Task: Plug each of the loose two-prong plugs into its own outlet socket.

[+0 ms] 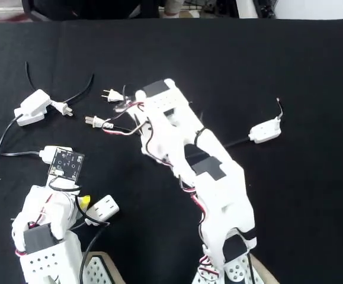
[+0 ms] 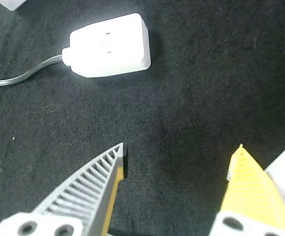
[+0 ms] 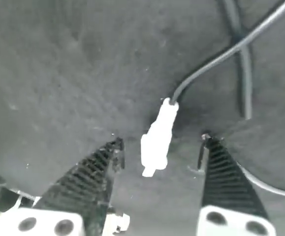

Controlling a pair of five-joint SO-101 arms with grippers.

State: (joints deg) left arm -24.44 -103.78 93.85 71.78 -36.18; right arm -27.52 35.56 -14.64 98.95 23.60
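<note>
Far-left socket: from the high view we see a far-left socket (image 1: 32, 108) on the black worktop (image 1: 218, 53), with a loose plug (image 1: 61, 108) just beside it, its prongs bare.
Left fingers: the left gripper (image 2: 181, 146) is spread wide over bare cloth and holds nothing.
Slotted socket: the left wrist view gives us a slotted socket (image 2: 108, 46) beyond the fingertips, with two slots on its face and a cord at one end.
Near socket: the high view adds a near socket (image 1: 103, 208), just beside the yellow finger (image 1: 83, 202).
Middle plugs: an upper plug (image 1: 113, 94) and a lower plug (image 1: 97, 122) lie unplugged by the right arm's tip.
Right fingers: the right gripper (image 3: 162, 140) is open moderately. Its fingers straddle a white plug (image 3: 154, 147) with a gap on each side. We cannot tell which middle plug this is.
Far-right socket: a far-right socket (image 1: 265, 131) lies well apart from the rest.
</note>
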